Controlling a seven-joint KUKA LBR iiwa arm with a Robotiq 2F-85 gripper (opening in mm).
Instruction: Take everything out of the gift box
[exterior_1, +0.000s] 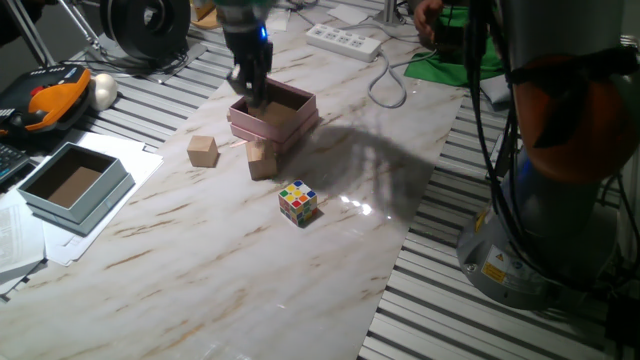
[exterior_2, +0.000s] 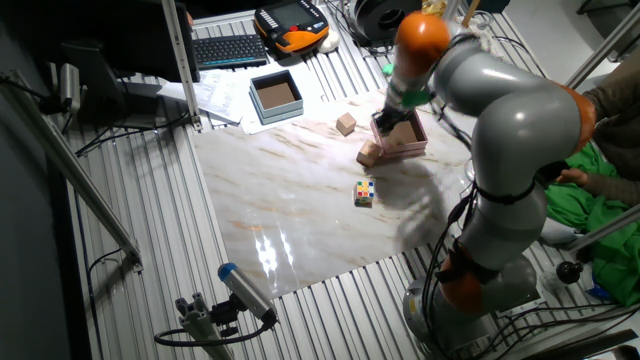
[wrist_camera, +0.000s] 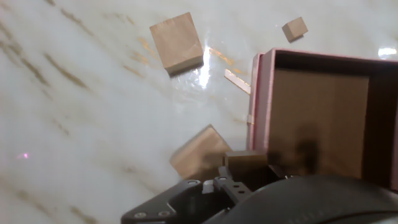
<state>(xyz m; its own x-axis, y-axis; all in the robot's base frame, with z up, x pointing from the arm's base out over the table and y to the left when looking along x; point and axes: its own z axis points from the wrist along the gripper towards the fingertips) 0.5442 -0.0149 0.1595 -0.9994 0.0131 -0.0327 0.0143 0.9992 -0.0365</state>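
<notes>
The pale-pink gift box (exterior_1: 285, 112) stands at the far middle of the marble table, and its brown inside looks empty in the hand view (wrist_camera: 317, 118). Two light-brown wooden cubes lie on the table outside it, one to the left (exterior_1: 203, 150) and one by its front corner (exterior_1: 262, 162). The hand view shows both cubes (wrist_camera: 178, 42) (wrist_camera: 200, 154) and a tiny cube (wrist_camera: 294, 28) on the marble. My gripper (exterior_1: 252, 95) hangs over the box's left wall. Its fingers hold a small wooden block.
A multicoloured puzzle cube (exterior_1: 297, 202) lies in front of the box. A larger grey-blue box (exterior_1: 75, 182) with a brown inside sits on papers at the left. A power strip (exterior_1: 345, 40) and cables lie behind. The table's right edge runs diagonally.
</notes>
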